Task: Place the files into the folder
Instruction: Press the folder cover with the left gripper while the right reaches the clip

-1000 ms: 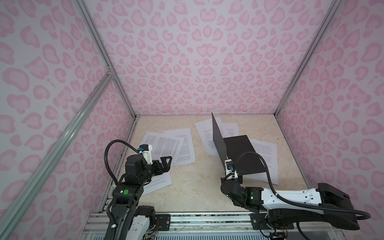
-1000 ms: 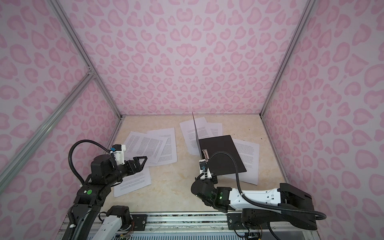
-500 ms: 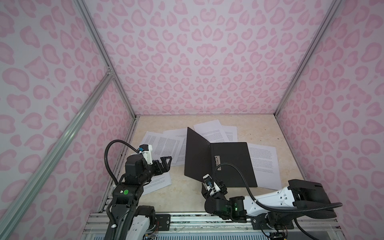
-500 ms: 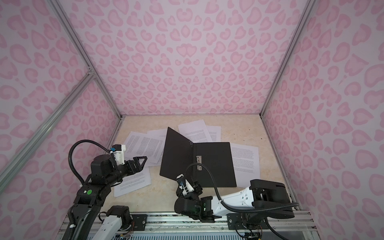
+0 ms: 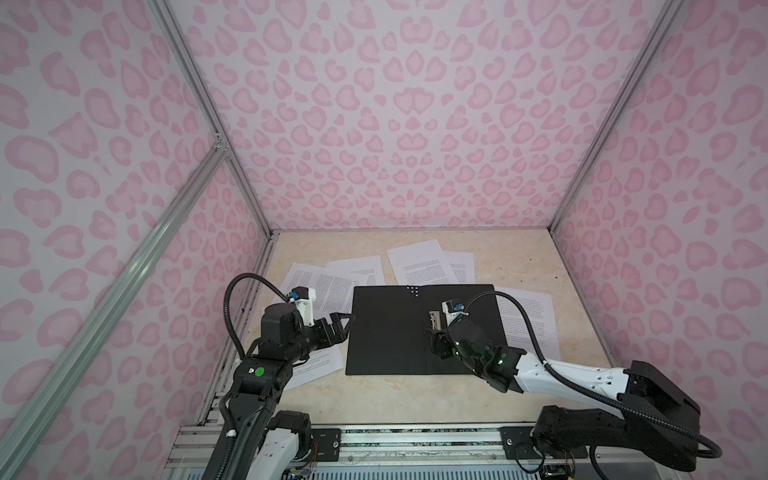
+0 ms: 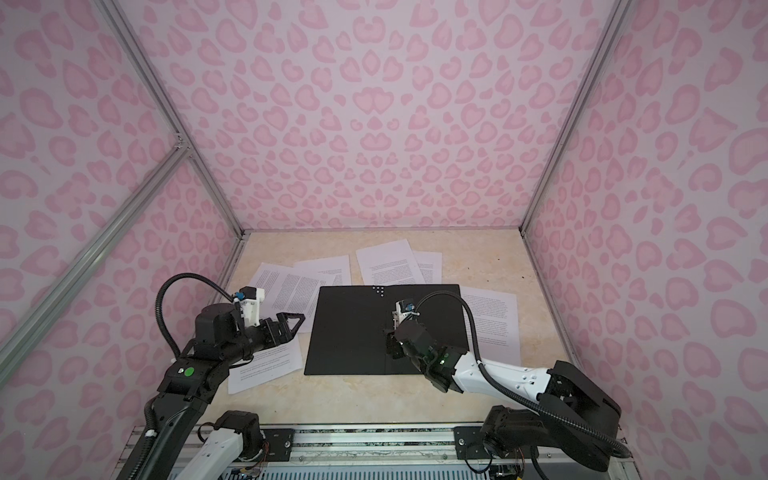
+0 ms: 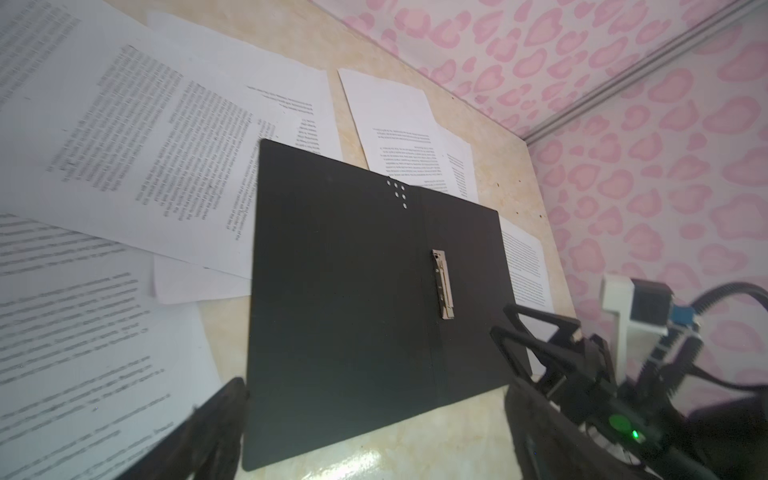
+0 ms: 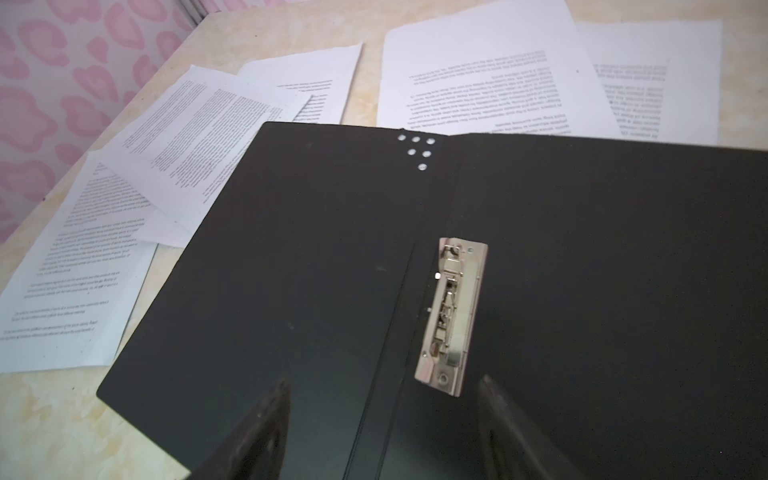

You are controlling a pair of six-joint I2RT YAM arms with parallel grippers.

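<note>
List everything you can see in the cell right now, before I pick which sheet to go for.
files: at least six, white with black print, loose on the table around the folder, several partly under its edges
folder: one, black, open flat mid-table, no sheet inside
clip: one, silver metal, at the folder's inner spine
table: one, beige marbled
walls: white with pink spots, on three sides
left end effector: one, black, open, at the folder's left edge, holding nothing
right end effector: one, black, open, above the folder near the clip, holding nothing
</note>
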